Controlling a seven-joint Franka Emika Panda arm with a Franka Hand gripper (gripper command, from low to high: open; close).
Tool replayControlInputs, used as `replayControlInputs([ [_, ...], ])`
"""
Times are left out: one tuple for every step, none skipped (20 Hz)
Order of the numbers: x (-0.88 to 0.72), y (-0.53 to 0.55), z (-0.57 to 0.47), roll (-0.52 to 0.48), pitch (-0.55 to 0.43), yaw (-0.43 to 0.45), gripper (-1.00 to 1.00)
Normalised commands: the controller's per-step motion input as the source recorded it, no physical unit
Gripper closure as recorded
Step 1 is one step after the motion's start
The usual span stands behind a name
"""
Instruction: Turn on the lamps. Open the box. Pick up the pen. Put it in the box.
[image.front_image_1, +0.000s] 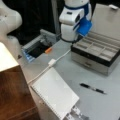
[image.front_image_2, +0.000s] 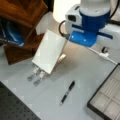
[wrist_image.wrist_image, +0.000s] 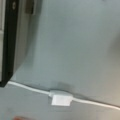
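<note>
Box (image.front_image_1: 96, 53) stands open on the tabletop (image.front_image_1: 75, 72), lid up, beige compartments exposed; in a front view only its corner (image.front_image_2: 106, 98) shows at 4 o'clock.

Pen (image.front_image_1: 93, 88) lies flat on the tabletop, untouched, at about 5 o'clock in that front view, well apart from the box front. In a front view the pen (image.front_image_2: 67, 92) has its long axis running from 1 o'clock to 7 o'clock.

Claw: fingers not visible in any view; cannot tell whether wide or narrow. The arm's blue-and-white wrist (image.front_image_1: 75, 21) hangs at the box's near corner, so the pen lies toward 7 o'clock from it, well apart.

Wrist view shows only a white cable (wrist_image.wrist_image: 60, 96) with its switch and the box's edge (wrist_image.wrist_image: 10, 42); pen absent there.

Lamp shade (image.front_image_2: 65, 10) cut off at 12 o'clock; pale and bright, possibly lit. Notebook (image.front_image_1: 55, 92) sits near the pen.
</note>
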Motion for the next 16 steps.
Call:
replayControlInputs([
  [0.30, -0.30, -0.04, -0.211, 0.109, 0.140, -1.00],
  [0.31, -0.28, -0.05, -0.215, 0.079, 0.211, -1.00],
  [0.32, -0.26, -0.06, -0.198, 0.048, 0.270, -1.00],
  [0.32, -0.22, -0.03, -0.181, 0.038, 0.281, -1.00],
  [0.32, -0.20, -0.02, -0.163, 0.046, 0.302, -1.00],
  [0.32, -0.17, -0.02, -0.152, 0.040, 0.346, -1.00],
  [0.33, -0.15, -0.02, -0.142, 0.042, 0.376, -1.00],
  [0.32, -0.12, 0.00, -0.137, 0.045, 0.361, -1.00],
  [0.32, -0.10, 0.01, -0.125, 0.048, 0.400, -1.00],
  [0.32, -0.08, 0.01, -0.131, 0.059, 0.404, -1.00],
  [0.36, -0.08, -0.01, -0.148, 0.067, 0.411, -1.00],
  [0.36, -0.07, -0.01, -0.152, 0.072, 0.378, -1.00],
  [0.38, -0.07, -0.02, -0.147, 0.056, 0.424, -1.00],
  [0.39, -0.07, -0.04, -0.131, 0.011, 0.447, -1.00],
  [0.40, -0.07, -0.05, -0.126, 0.002, 0.426, -1.00],
  [0.41, -0.07, -0.06, -0.088, 0.004, 0.480, -1.00],
])
